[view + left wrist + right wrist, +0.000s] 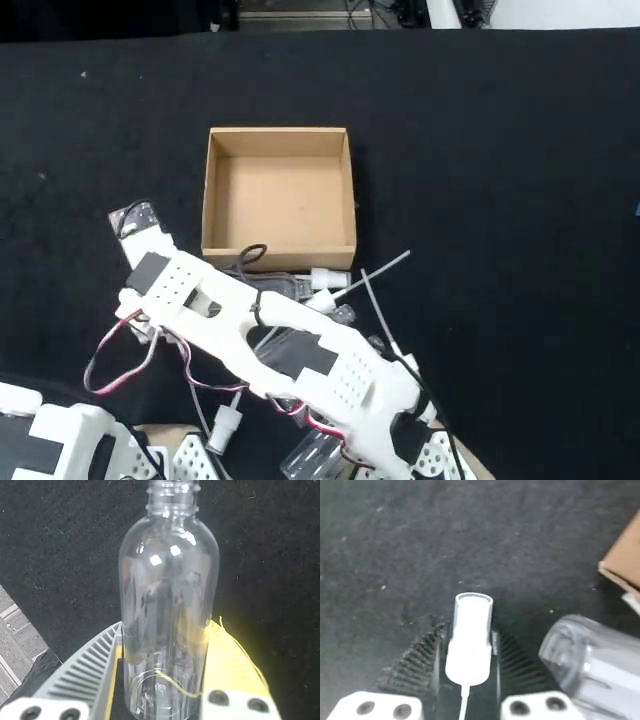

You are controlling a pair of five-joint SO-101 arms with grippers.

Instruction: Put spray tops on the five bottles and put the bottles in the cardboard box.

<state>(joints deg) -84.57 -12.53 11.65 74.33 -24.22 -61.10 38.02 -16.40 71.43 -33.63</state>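
Left gripper [166, 632] clasped a clear, uncapped bottle [167, 595], mouth cut off; right gripper [469, 636] pinched a white spray top [471, 617].

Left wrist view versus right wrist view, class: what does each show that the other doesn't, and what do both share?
Left wrist view: the left tool shut on an uncapped bottle. Right wrist view: the right tool shut on a white spray top, plus a cardboard box corner. Both: the black table and a clear bottle, though I cannot tell whether it is the same one.
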